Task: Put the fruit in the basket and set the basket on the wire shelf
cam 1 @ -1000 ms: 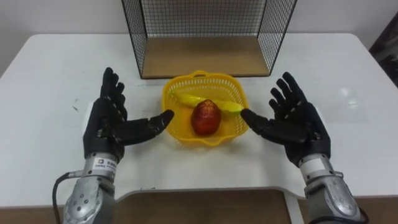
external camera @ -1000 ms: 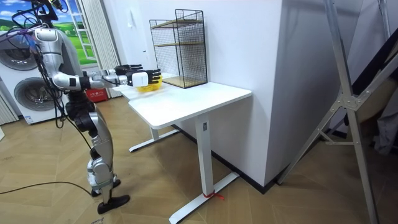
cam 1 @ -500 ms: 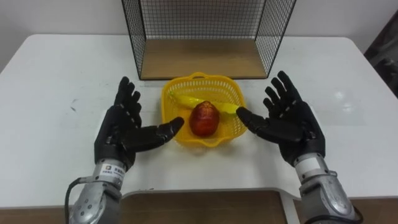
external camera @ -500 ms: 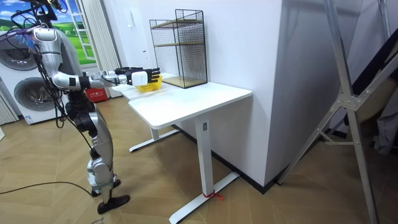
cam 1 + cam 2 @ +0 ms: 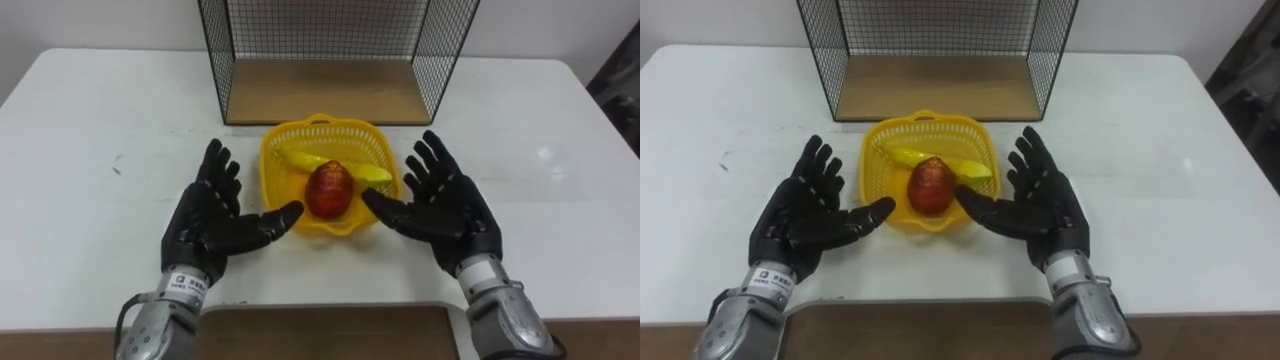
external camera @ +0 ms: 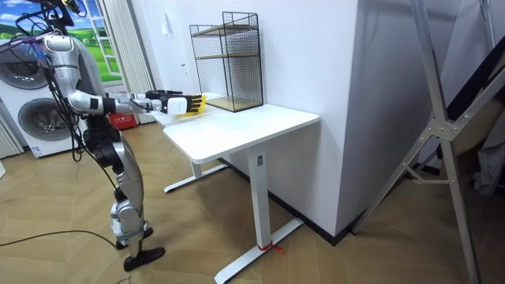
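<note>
White table (image 5: 90,130) before me: yellow basket (image 5: 330,122) at centre; wire shelf (image 5: 330,90) at 12 o'clock from it.

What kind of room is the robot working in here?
Probably a home-style room with a laundry corner: washing machines stand near the robot, and a white table carries a wire shelf.

White desk (image 6: 237,126) on herringbone wood floor (image 6: 331,256), washing machines (image 6: 22,118) at 9 o'clock, white wall (image 6: 379,87) at 2 o'clock.

A home-style laundry room, with stacked washers (image 6: 20,118) at far left, wood floor (image 6: 355,260) and white desk (image 6: 252,126) (a metal frame (image 6: 450,125) at right suggests a lab).
</note>
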